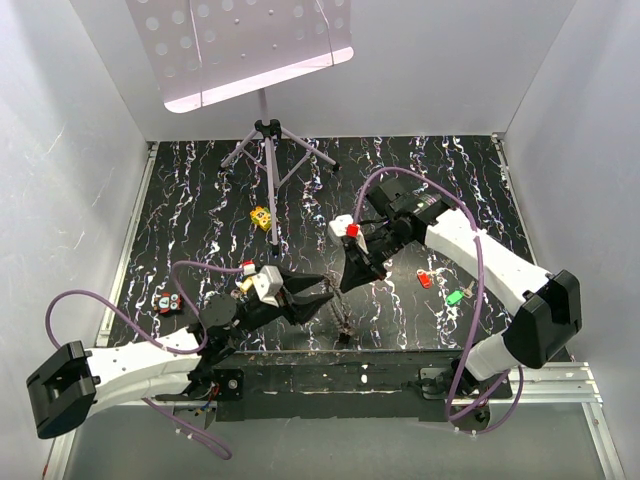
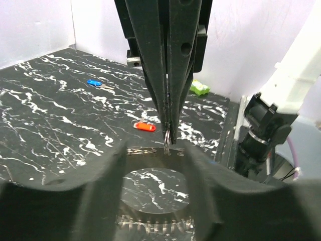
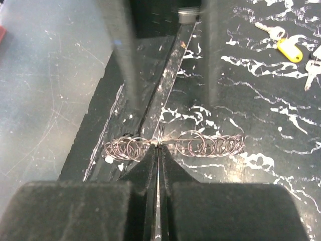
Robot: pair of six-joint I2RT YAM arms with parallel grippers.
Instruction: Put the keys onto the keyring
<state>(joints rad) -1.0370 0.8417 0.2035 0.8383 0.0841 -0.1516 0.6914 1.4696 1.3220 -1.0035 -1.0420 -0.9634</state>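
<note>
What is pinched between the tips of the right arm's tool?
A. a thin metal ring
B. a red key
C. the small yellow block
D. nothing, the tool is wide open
A: in the left wrist view the right tool is shut on a thin metal ring, while the red key lies apart from it, untouched.
</note>
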